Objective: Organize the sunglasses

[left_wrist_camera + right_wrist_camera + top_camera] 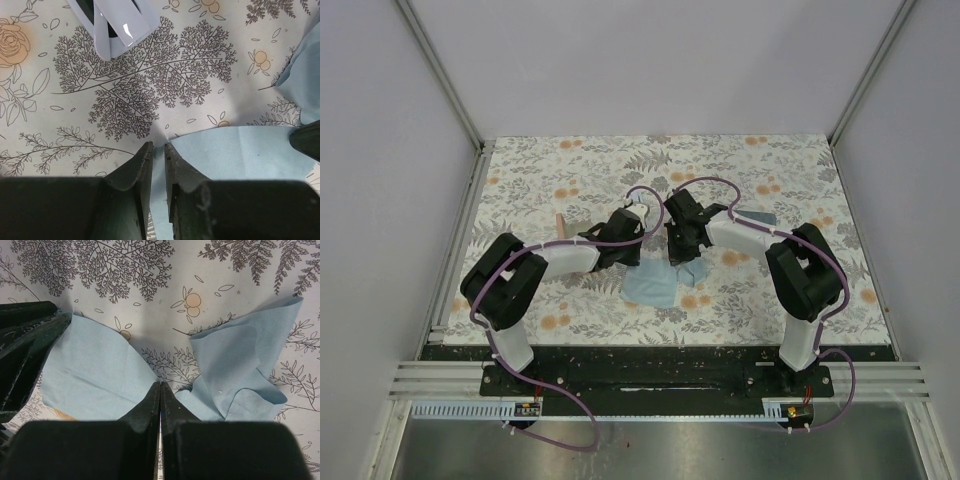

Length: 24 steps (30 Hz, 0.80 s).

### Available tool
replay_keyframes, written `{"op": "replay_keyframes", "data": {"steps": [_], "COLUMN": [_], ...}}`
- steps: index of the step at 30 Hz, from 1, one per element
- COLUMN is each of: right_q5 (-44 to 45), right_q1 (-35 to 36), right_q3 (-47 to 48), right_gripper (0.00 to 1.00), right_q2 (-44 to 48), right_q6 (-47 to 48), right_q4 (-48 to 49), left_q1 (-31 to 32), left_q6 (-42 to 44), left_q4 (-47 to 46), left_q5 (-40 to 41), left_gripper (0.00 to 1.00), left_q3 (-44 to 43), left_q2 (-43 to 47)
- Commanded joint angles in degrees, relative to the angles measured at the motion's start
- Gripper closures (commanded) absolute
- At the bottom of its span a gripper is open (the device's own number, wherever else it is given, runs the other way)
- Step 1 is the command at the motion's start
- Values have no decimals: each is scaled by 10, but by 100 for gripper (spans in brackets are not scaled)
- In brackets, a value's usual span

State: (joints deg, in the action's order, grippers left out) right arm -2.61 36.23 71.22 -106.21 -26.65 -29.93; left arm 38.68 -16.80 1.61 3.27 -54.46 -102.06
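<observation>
Left wrist view: the left gripper (159,150) is all but closed, with a thin slit between the fingers. Its tips sit at the corner of the flat cloth (240,150). Whether that corner is caught cannot be told. The white pair (115,25) lies on the table (150,90) beyond the tips and to their left, well apart from them. It is cut off by the top edge, showing a white frame and a dark lens. It touches neither gripper nor cloth.

Right wrist view: the right gripper (160,386) is clenched, finger against finger with no gap. Its tips stand between the two cloths, with the flat cloth to the left and the crumpled cloth (245,370) to the right. The near edge of the crumpled cloth runs under the tips, and whether it is pinched cannot be told. That cloth is folded and stands up off the table. The left gripper's black body touches the flat cloth's left edge.

Top external view: both arms reach to the middle of the table, grippers close together over the cloths. The pink case (560,224) shows just beyond the left forearm, partly hidden. A blue item (760,216) lies behind the right forearm, too hidden to identify.
</observation>
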Motion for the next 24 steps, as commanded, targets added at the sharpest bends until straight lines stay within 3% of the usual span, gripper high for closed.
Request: {"op": "replay_keyframes", "data": {"steps": [1,4,11,24], "right_q5": [-4,-4,-4,2], "right_q1": [-4,-4,-3,-26], "right_q3": [2,2,3,25], "right_gripper": [100,100,100,100], "right_q2": [28,27,24,-3], "right_q6": [-5,-5,-5,15], "right_q4": [-4,-4,-4,-5], "left_q1": [11,13,14,-6], "left_q6": [-24,-25,-25,11], "left_q4": [88,89,95,122], "left_q5": [-30,-26,-11,-16], "left_gripper": [84,100,100,100], "left_q3": [44,48,37,-64], "left_q2": [-44,-45,-35,-27]}}
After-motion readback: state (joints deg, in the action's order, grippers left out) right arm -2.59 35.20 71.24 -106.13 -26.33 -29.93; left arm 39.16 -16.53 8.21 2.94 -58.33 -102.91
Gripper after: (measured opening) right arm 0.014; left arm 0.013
